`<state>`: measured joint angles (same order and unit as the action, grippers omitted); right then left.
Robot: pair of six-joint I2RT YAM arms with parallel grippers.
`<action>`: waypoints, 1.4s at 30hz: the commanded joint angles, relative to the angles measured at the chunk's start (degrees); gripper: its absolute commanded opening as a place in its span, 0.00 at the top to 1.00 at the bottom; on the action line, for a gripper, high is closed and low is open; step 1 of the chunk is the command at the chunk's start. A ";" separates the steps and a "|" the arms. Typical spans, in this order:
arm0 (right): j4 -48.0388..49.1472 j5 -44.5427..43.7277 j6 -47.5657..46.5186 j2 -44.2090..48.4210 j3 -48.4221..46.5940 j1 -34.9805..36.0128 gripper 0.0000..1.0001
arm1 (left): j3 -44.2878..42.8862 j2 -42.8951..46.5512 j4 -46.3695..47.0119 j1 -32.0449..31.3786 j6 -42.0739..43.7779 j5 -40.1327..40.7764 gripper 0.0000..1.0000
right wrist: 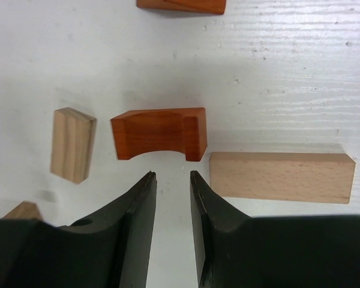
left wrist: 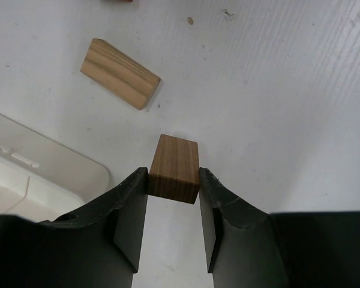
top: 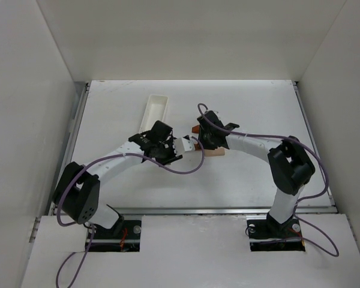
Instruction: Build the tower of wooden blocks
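The wood block tower is out of view; only loose blocks lie flat on the table. My left gripper [left wrist: 173,175] is shut on a small brown wooden block [left wrist: 175,161] and holds it by its sides at the fingertips. Another tan block [left wrist: 120,73] lies beyond it. My right gripper [right wrist: 172,175] stands slightly open with nothing between its fingers, just short of an orange-red arch piece [right wrist: 159,133]. A small tan block [right wrist: 73,144] lies left of the arch and a long pale block [right wrist: 282,176] lies to its right. In the top view both grippers [top: 179,146] [top: 203,143] meet mid-table.
A long white tray [top: 155,111] lies behind the left gripper, and its corner [left wrist: 42,174] is close on that gripper's left. A second orange-red piece [right wrist: 181,5] lies beyond the arch. White walls enclose the table on three sides.
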<state>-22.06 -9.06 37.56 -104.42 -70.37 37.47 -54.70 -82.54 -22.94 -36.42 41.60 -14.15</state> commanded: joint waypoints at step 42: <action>1.50 0.09 -0.21 3.79 0.58 -0.38 0.59 | -0.23 -3.15 0.09 -0.05 0.06 0.00 0.68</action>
<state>-22.02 -9.10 37.32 -101.60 -70.15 37.47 -54.89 -86.52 -22.11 -36.36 41.54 -13.08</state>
